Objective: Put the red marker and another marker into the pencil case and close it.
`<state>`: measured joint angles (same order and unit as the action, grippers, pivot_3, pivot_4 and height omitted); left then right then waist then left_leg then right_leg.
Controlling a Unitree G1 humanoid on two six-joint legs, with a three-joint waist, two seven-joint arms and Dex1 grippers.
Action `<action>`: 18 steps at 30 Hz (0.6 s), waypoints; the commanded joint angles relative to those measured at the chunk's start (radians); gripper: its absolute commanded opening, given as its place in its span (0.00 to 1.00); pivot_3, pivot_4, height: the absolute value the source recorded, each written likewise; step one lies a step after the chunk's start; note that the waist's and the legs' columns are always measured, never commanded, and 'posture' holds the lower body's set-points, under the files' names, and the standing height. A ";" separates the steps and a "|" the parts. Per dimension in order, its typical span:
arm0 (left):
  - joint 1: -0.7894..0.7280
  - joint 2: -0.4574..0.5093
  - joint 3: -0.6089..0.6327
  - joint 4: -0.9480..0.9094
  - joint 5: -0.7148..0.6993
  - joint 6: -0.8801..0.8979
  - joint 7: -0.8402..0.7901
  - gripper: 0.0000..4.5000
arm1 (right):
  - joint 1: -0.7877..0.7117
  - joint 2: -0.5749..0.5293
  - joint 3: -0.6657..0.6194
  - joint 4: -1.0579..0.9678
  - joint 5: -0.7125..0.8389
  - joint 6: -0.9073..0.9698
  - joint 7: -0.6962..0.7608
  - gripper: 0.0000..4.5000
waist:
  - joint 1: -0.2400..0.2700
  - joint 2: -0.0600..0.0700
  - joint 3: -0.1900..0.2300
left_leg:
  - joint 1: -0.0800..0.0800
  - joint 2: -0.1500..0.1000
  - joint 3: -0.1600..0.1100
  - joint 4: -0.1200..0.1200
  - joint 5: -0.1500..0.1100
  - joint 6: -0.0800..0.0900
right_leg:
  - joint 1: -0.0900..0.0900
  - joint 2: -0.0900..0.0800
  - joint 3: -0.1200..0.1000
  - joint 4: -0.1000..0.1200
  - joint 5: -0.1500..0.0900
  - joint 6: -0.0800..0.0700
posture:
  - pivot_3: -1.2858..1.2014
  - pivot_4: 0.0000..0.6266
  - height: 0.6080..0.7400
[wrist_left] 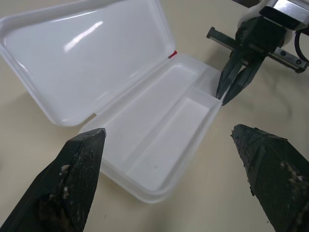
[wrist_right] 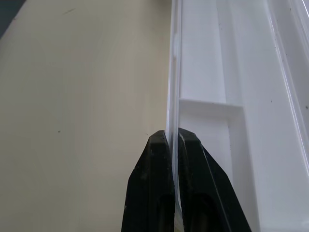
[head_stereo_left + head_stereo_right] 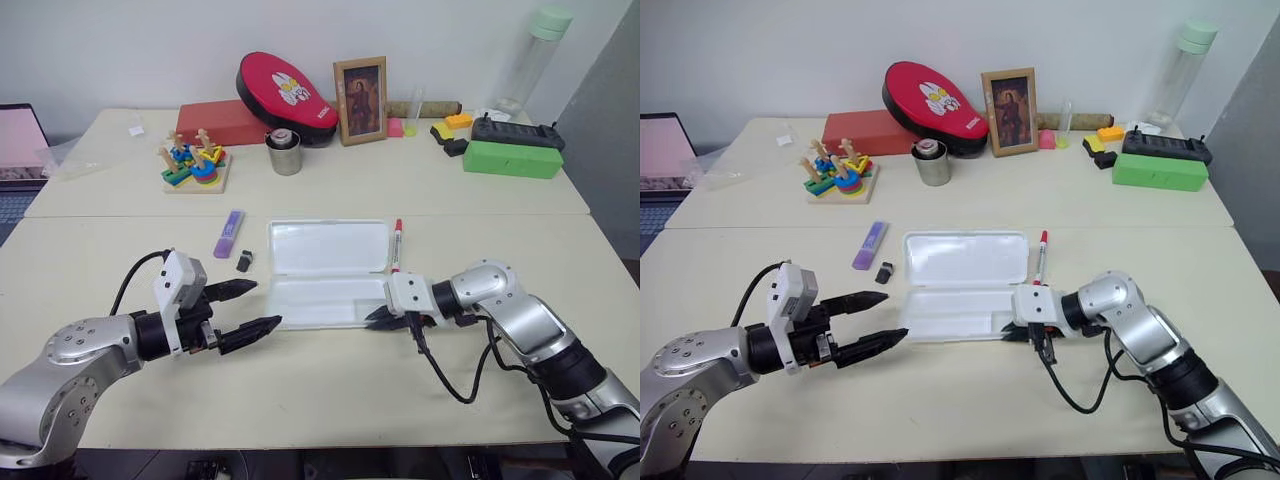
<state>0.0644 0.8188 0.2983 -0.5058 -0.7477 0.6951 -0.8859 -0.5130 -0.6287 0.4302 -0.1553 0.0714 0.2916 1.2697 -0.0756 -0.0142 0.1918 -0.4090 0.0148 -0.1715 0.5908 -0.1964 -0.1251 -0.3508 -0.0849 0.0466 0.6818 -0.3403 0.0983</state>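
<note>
Two sets of fingers: left [image 3: 248, 307] spread, right [image 2: 173, 140] pinching the unlabelled pencil case [image 3: 320, 275] wall.

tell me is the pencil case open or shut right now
Open. The pencil case has its lid laid back flat on the table, and its inner compartments are bare and empty.

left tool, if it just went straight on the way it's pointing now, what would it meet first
Most likely the open pencil case. The left tool, jaws wide, points across the table at the case's near left corner, and the left wrist view has the tray straight ahead. The right tool pinches the tray's far wall beyond.
</note>
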 commanded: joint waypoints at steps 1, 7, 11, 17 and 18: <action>-0.018 0.002 0.012 -0.034 -0.020 -0.003 0.009 1.00 | -0.007 0.003 0.005 -0.025 0.000 -0.011 -0.001 0.01 | 0.000 0.000 0.000 | 0.000 0.000 0.000 0.000 0.000 0.000 | 0.000 0.000 0.000 0.000 0.000 0.000 | 0.52 0.24 1.00; -0.022 0.003 0.007 -0.032 -0.015 -0.005 0.011 1.00 | -0.005 0.015 0.023 -0.032 -0.012 0.021 -0.013 0.01 | 0.001 0.000 0.000 | 0.000 0.000 0.000 0.000 0.000 0.000 | 0.000 0.000 0.000 0.000 0.000 0.000 | 0.52 0.24 1.00; -0.029 0.003 0.005 -0.033 -0.016 -0.003 0.015 1.00 | -0.006 0.013 0.041 -0.041 -0.043 0.070 -0.040 0.01 | 0.001 0.000 0.000 | 0.000 0.000 0.000 0.000 0.000 0.000 | 0.000 0.000 0.000 0.000 0.000 0.000 | 0.52 0.24 1.00; -0.039 0.001 -0.006 -0.032 -0.014 -0.003 0.018 1.00 | 0.004 0.029 0.052 -0.071 -0.054 0.117 -0.071 0.01 | 0.001 0.000 0.000 | 0.000 0.000 0.000 0.000 0.000 0.000 | 0.000 0.000 0.000 0.000 0.000 0.000 | 0.52 0.24 1.00; -0.040 0.001 -0.008 -0.032 -0.014 -0.003 0.018 1.00 | 0.007 0.031 0.054 -0.077 -0.054 0.123 -0.075 0.01 | 0.001 0.000 0.000 | 0.000 0.000 0.000 0.000 0.000 0.000 | 0.000 0.000 0.000 0.000 0.000 0.000 | 0.52 0.24 1.00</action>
<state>0.0335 0.8177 0.2893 -0.5080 -0.7480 0.6952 -0.8649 -0.5130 -0.6067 0.4828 -0.1925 0.0170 0.4045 1.2040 -0.0743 -0.0143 0.1917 -0.4090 0.0148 -0.1716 0.5909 -0.1965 -0.1251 -0.3508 -0.0849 0.0466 0.6816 -0.3403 0.0983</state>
